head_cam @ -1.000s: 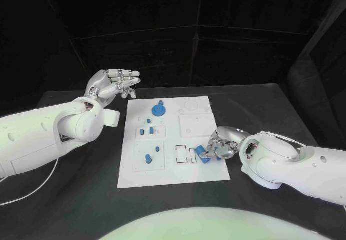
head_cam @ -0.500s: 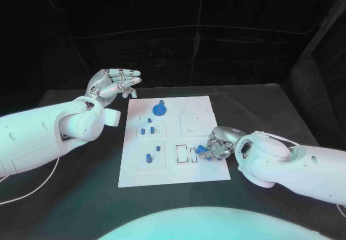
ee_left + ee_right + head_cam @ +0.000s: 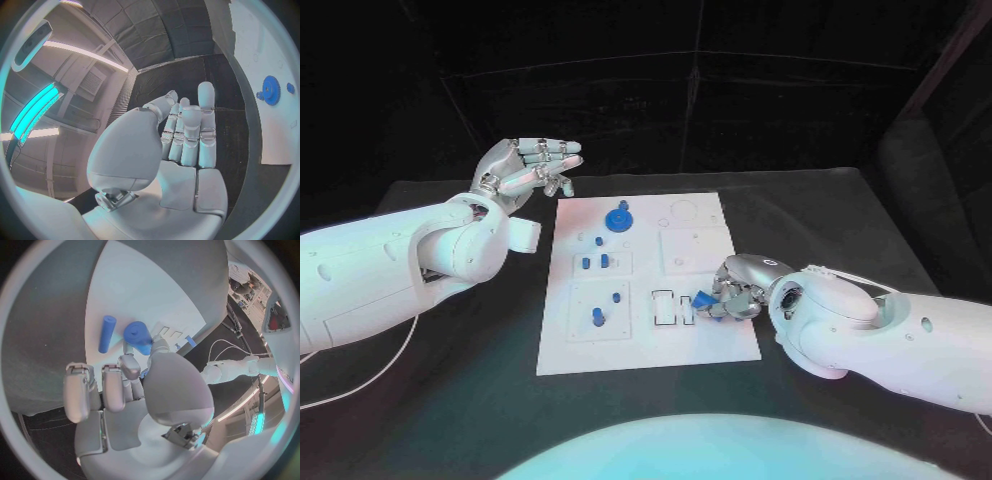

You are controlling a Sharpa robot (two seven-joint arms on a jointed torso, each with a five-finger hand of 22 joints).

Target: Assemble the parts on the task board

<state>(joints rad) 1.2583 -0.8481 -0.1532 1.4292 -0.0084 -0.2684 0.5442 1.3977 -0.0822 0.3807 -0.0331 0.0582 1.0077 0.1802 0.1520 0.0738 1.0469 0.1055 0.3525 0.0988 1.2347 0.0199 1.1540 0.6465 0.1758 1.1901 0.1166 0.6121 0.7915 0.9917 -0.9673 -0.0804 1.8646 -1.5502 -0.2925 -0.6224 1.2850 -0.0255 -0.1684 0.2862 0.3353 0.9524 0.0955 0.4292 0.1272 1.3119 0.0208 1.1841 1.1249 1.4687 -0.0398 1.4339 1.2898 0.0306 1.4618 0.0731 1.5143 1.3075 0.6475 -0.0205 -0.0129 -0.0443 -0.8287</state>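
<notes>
Head view: the white board lies mid-counter. The left robot hand is raised beyond the board's far left corner, fingers apart, holding nothing. The right robot hand works over the board's near right edge.

Left wrist view: left robot hand empty, a blue gear on the board.

Right wrist view: the right robot hand pinches a blue cylinder beside a blue rod.

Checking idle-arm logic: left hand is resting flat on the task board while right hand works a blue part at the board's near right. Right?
Not quite. The left hand is raised off the task board, beyond its far left corner, per the head view. The right hand does work a blue part there.
</notes>
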